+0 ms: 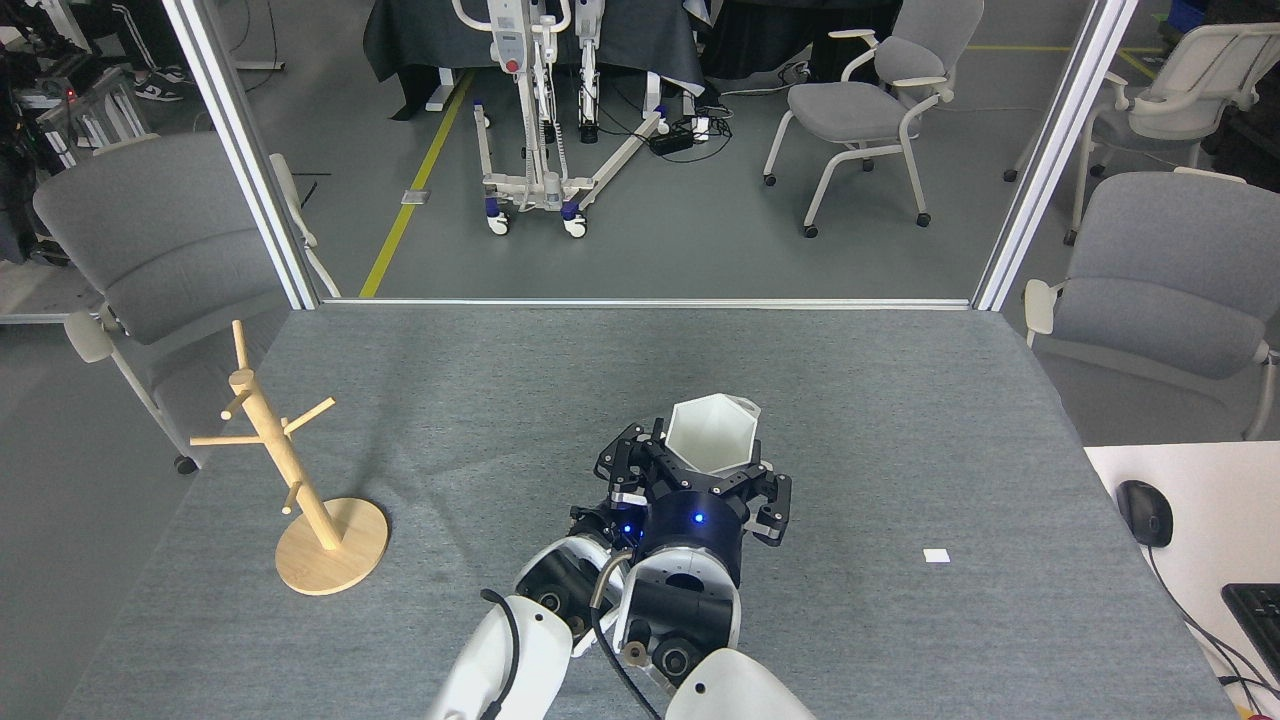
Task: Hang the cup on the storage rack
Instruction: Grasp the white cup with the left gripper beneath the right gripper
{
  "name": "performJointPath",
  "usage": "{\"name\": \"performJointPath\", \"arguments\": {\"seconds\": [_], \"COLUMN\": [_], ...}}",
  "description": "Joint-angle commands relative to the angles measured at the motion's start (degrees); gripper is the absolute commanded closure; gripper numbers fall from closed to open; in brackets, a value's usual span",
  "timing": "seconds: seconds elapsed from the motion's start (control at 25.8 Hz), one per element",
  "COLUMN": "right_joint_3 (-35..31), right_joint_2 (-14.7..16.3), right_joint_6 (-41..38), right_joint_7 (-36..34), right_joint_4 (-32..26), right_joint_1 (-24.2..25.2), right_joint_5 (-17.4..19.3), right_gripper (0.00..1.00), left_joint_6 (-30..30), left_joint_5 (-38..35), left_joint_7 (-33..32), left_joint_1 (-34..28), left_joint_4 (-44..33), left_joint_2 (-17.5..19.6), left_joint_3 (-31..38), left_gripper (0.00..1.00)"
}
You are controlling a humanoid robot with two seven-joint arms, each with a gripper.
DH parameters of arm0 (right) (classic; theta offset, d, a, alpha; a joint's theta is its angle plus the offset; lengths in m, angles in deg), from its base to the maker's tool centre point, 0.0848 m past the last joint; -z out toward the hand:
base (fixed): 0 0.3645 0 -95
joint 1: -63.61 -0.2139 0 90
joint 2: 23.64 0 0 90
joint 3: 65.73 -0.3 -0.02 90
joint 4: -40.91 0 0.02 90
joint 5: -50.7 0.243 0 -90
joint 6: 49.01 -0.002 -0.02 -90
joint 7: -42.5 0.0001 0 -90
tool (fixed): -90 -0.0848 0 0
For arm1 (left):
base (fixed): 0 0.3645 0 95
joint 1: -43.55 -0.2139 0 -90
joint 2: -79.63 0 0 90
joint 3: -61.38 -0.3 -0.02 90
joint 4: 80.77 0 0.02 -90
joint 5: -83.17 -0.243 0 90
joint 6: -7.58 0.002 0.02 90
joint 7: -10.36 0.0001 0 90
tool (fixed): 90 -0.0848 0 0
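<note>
Head view, looking forward and down at a grey felt worktop [900, 400]. Nearest the camera, two white and black robot arms rise from the bottom edge, close together. The right gripper [712, 470] has its jaws open around a white six-sided cup [708, 435], mouth tilted up toward the camera and apparently lifted off the worktop, near its middle. The left gripper [625, 470] sits just beside it, touching or nearly touching the cup's left side; whether its jaws are spread or closed cannot be told. Well to the left stands a light wooden storage rack [300, 480], with a round base, a post and bare pegs. Farther off, beyond the worktop, are grey chairs [870, 100] and a wheeled metal stand [530, 120] on the floor. Judging by this, the cup is grasped, but carrying it over and hooking it on a peg remain.
</note>
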Motion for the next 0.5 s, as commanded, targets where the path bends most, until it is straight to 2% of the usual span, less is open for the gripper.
{"name": "performJointPath", "arguments": {"seconds": [0.0, 0.12, 0.31, 0.47], "right_joint_3": [-0.18, -0.27, -0.88, -5.10], "right_joint_2": [-0.51, -1.74, -2.88, -5.61], "right_joint_6": [-4.24, -4.33, -4.33, -5.47], "right_joint_7": [-0.88, -2.81, -13.10, -19.95], "right_joint_4": [0.16, 0.16, -0.37, -0.37], "right_joint_1": [0.12, 0.04, 0.04, 0.12], "right_joint_5": [-0.08, 0.01, 0.71, 0.80], "right_gripper": [0.01, 0.01, 0.02, 0.02], "left_joint_6": [-3.37, -3.37, -3.37, -3.55], "left_joint_5": [-0.09, -0.09, -0.27, -0.27], "left_joint_7": [-0.11, -0.11, -0.11, 0.07], "left_joint_1": [-0.21, -0.30, -1.61, -3.64], "left_joint_4": [0.28, 1.42, 3.00, 3.00], "left_joint_2": [0.03, 0.03, 0.12, 0.38], "left_joint_3": [0.01, 0.10, 0.01, 0.01], "left_gripper": [1.00, 1.00, 1.00, 1.00]}}
